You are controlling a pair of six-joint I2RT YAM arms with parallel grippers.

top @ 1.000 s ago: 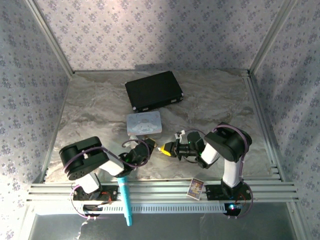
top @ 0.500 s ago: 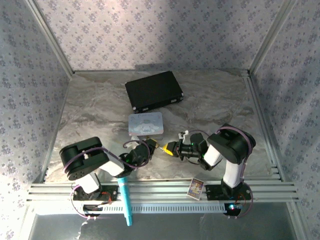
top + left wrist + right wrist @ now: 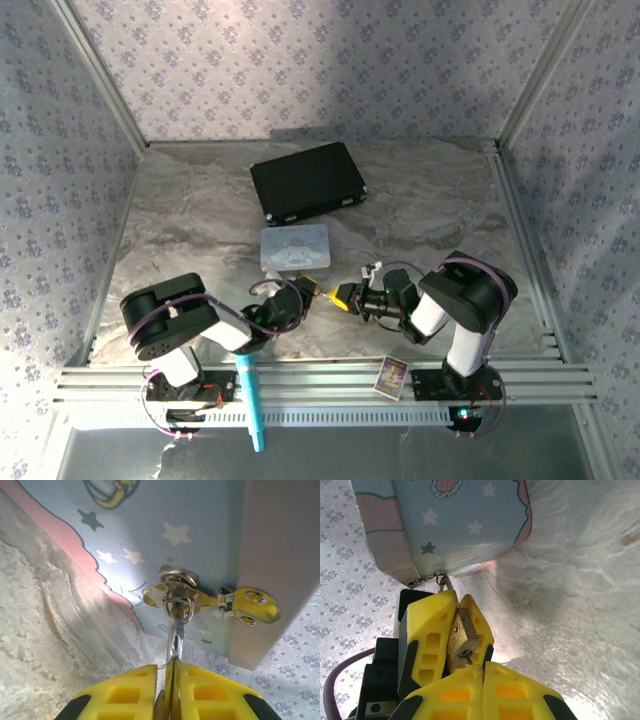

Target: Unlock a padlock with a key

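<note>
Floral-print walls on three sides of a grey marbled tabletop (image 3: 180, 220), viewed from above. Toward the back, a black rectangular case (image 3: 306, 181), shut and lying flat. Nearer the middle, a pastel tin (image 3: 294, 247), pale blue, printed with white and green stars, a yellow crescent and a pink scalloped band. At the near edge, left arm (image 3: 170, 325) and right arm (image 3: 455, 300), both bent inward, wrists almost meeting just in front of the tin. By the left base, a teal pen-like stick (image 3: 248, 400) lying across the front rails. Beside the right base, a small picture card (image 3: 392, 376), its print too small to read. Left jaws clamped on the padlock (image 3: 461, 639), with yellow fingers (image 3: 427, 640) pressed to either side of the small brass body, close under the tin's front edge. From between those fingers, a thin silvery shackle (image 3: 173, 635) rising and looping through the ring of the tin's gold clasp (image 3: 250, 605). Right jaws closed tip to tip just below the padlock, pinching the key (image 3: 469, 658): a very thin silvery stem, its tip at the keyhole in the end face of the brass body. Any lettering on padlock or key too small to make out.
</note>
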